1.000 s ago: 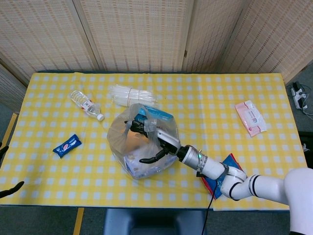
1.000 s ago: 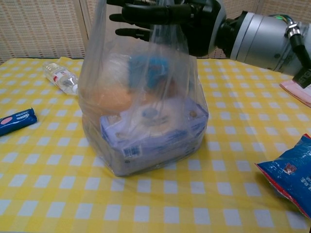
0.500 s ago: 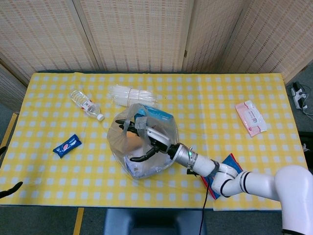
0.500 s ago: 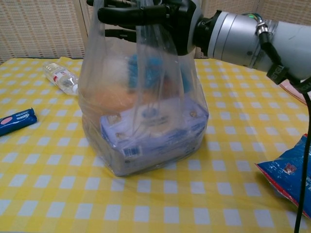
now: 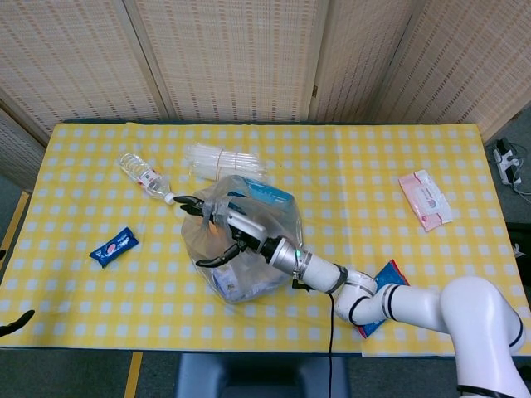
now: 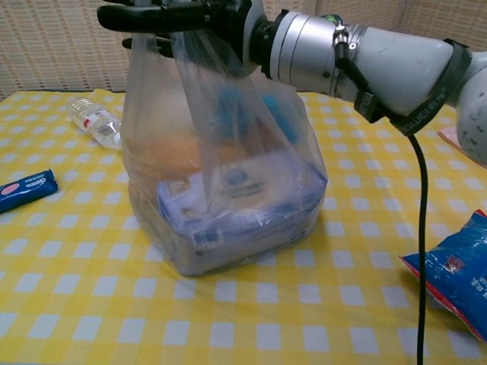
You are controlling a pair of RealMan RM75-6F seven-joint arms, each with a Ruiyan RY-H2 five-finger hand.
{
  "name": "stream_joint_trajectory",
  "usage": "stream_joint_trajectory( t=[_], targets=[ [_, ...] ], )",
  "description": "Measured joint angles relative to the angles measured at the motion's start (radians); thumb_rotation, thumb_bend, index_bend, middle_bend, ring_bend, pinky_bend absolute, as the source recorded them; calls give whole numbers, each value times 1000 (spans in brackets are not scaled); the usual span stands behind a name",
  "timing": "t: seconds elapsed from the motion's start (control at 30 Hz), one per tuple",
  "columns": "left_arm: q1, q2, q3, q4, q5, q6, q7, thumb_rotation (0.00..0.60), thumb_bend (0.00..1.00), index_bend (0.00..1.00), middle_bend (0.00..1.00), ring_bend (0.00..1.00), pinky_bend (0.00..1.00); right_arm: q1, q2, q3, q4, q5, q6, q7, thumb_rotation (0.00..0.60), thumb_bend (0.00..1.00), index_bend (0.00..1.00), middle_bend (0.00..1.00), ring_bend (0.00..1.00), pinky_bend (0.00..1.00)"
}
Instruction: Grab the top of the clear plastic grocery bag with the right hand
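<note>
The clear plastic grocery bag (image 5: 253, 265) stands at the middle of the yellow checked table, holding a purple box and a blue packet. In the chest view its film (image 6: 228, 198) rises to a gathered top right under my right hand (image 6: 183, 19). That hand (image 5: 222, 234) lies over the bag's top with its fingers stretched out to the left and spread apart, the thumb lower, and the film draped against them. No closed grip on the plastic shows. Only two dark fingertips of my left hand (image 5: 15, 322) show at the head view's left edge, far from the bag.
A water bottle (image 5: 145, 176) and a bundle of clear cups (image 5: 222, 160) lie behind the bag. A blue snack bar (image 5: 114, 246) is to its left. A blue crisp packet (image 6: 456, 274) lies under my right forearm, and pink wipes (image 5: 425, 199) lie at the far right.
My right hand has slid leftward across the bag's top, dragging the upper film with it; its fingers now reach past the bag's left side. The left hand stays put.
</note>
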Motion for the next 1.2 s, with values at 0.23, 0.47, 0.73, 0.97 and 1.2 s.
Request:
stream_joint_trajectory(
  t=[0.23,0.47,0.73,0.97,1.2],
  targets=[
    [0,1,1,1,3,-3,-2,600,170,0,0,0,0,21,-65,31,101,13,17,126,600,235,95,119,121,126],
    [-2,1,-1,2,-3,-9,-3,600,170,0,0,0,0,12,-112,95,127,97,37,246,600,237,432,437,408,527],
    [-4,0,0,-3,-1,-12,7,600,170,0,0,0,0,4,-84,138,87,134,-12,314,600,351,713,732,643,674],
    [-5,-1,0,-4,-1,-16,10,600,170,0,0,0,0,-16,-68,182,34,218,-59,358,600,449,733,781,689,828],
    [-4,-1,5,-7,13,-11,14,600,170,0,0,0,0,-46,-10,245,-89,297,-132,365,600,461,697,782,690,840]
  ],
)
